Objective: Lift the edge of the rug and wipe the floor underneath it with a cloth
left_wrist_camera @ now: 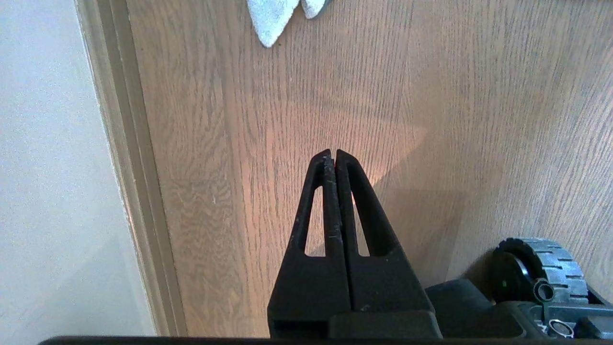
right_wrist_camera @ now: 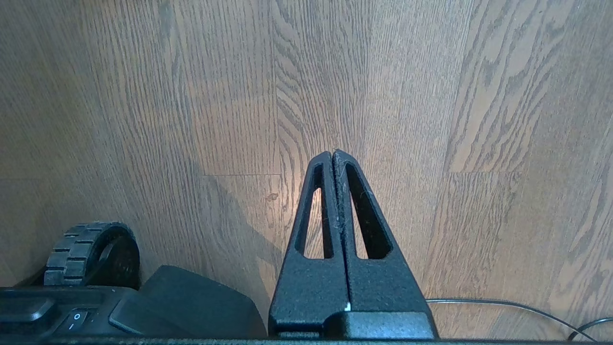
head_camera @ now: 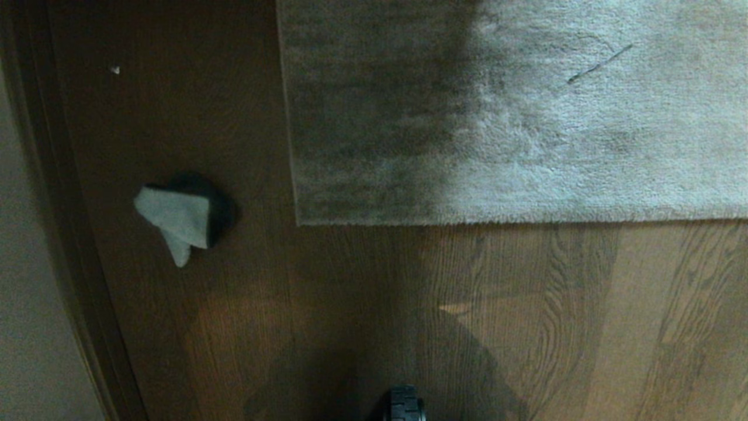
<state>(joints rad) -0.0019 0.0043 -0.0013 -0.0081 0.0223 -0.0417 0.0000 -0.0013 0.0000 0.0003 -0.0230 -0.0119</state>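
The light grey plush rug (head_camera: 514, 111) lies flat across the far half of the head view; its near edge (head_camera: 514, 221) and left corner (head_camera: 299, 222) rest on the brown plank floor (head_camera: 362, 304). A small pale cloth (head_camera: 178, 219) lies crumpled on the floor left of the rug, apart from it; its tip (left_wrist_camera: 270, 21) shows in the left wrist view. My left gripper (left_wrist_camera: 333, 152) is shut and empty, well short of the cloth. My right gripper (right_wrist_camera: 333, 153) is shut and empty over bare floor (right_wrist_camera: 431, 120). Neither arm is in the head view.
A pale wall (head_camera: 29, 304) with a dark baseboard (head_camera: 76, 257) runs along the left. A black base wheel (head_camera: 405, 403) shows at the near edge. A thin cable (right_wrist_camera: 507, 304) lies on the floor by the right gripper. A small white speck (head_camera: 114, 69) sits far left.
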